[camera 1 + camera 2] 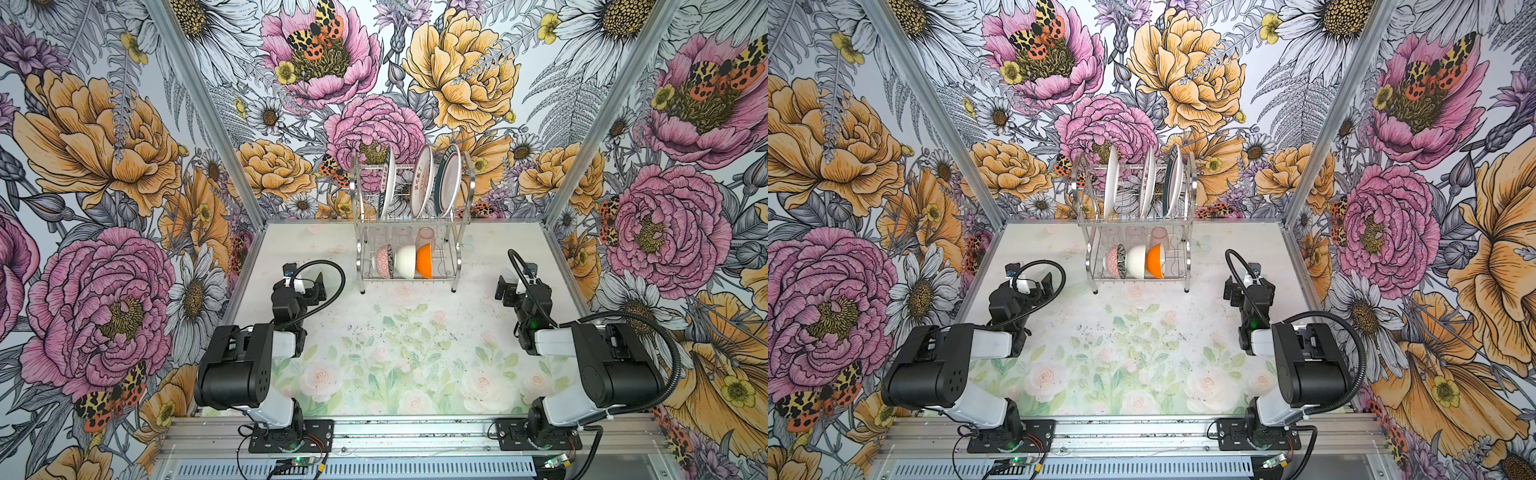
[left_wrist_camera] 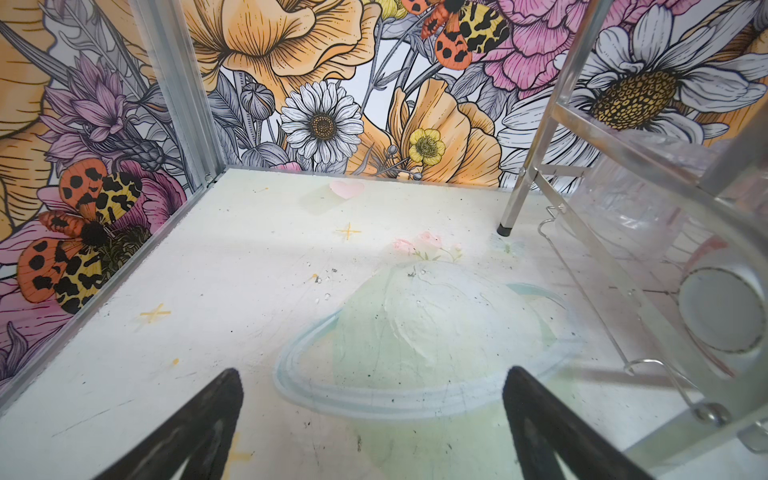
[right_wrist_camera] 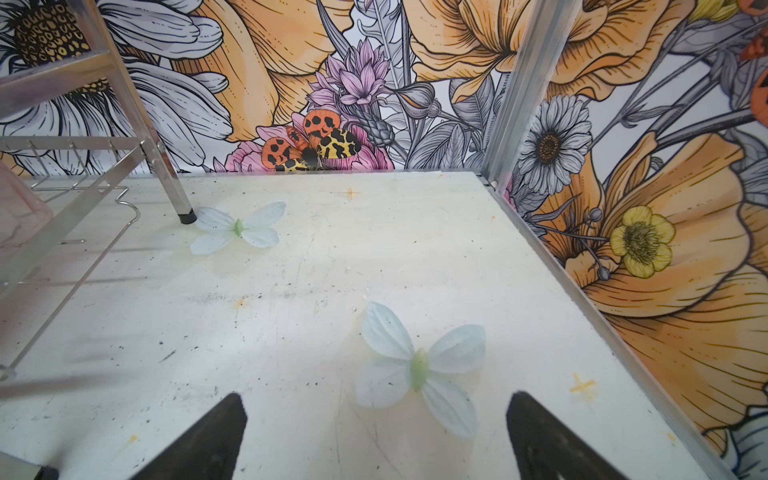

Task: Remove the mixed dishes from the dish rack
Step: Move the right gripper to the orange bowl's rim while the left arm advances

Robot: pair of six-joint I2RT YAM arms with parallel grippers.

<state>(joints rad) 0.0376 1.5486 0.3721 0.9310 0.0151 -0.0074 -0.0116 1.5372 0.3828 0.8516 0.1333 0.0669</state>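
Left black parallel gripper (image 1: 303, 285) spread wide, empty, above floral tabletop (image 1: 415, 332). Two-tier chrome wire dish rack (image 1: 472, 183) rear centre (fully loaded): three round patterned plates (image 1: 422, 180) upright on top tier; pink bowl (image 1: 384, 261), cream bowl (image 1: 405, 262), orange bowl (image 1: 424, 261), translucent pinkish cup (image 1: 424, 237) below. Right black parallel gripper (image 1: 512, 286) spread wide, empty.

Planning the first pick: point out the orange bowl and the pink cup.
orange bowl (image 1: 424, 262), in a top view, its orange surface.
pink cup (image 1: 424, 237), in a top view, its translucent wall.
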